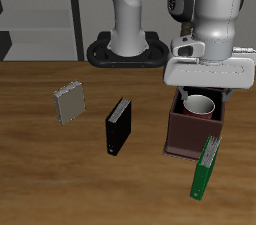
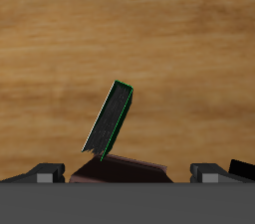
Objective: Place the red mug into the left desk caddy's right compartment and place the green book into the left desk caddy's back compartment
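The red mug (image 1: 199, 104) stands upright inside the left desk caddy (image 1: 184, 134), in the squarish end section farthest from the table's front edge. My gripper (image 1: 203, 91) hangs just above the mug, open and empty. In the wrist view my fingertips (image 2: 45, 173) stand wide apart with nothing between them. The green book (image 1: 206, 167) stands outside the caddy, upright on the table just in front of the caddy's near end. It also shows in the wrist view (image 2: 110, 118), beside the caddy's edge (image 2: 120, 171). The mug is out of the wrist view.
A black book (image 1: 118, 126) stands on the table beside the caddy. A grey book (image 1: 70, 102) lies farther from the caddy. The robot's base (image 1: 130, 44) is at the table's back.
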{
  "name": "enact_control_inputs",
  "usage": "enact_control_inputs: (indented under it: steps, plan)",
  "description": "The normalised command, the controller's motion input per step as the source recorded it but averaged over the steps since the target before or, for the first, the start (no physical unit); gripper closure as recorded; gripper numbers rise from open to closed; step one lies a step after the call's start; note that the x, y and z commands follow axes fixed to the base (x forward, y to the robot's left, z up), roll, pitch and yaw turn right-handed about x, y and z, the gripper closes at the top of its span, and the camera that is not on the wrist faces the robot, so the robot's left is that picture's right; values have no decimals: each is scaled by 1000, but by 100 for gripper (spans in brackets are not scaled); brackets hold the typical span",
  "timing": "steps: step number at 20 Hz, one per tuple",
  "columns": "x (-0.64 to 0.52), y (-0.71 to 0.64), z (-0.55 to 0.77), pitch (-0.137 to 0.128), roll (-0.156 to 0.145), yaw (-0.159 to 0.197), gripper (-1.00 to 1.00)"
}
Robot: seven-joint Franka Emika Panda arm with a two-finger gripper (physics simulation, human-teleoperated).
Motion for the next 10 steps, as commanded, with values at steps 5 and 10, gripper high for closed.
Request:
enact_control_inputs:
  steps: [5, 10]
  plan:
    - [202, 145, -265, -8, 9, -53, -100]
    - [104, 121, -192, 0, 19, -32, -100]
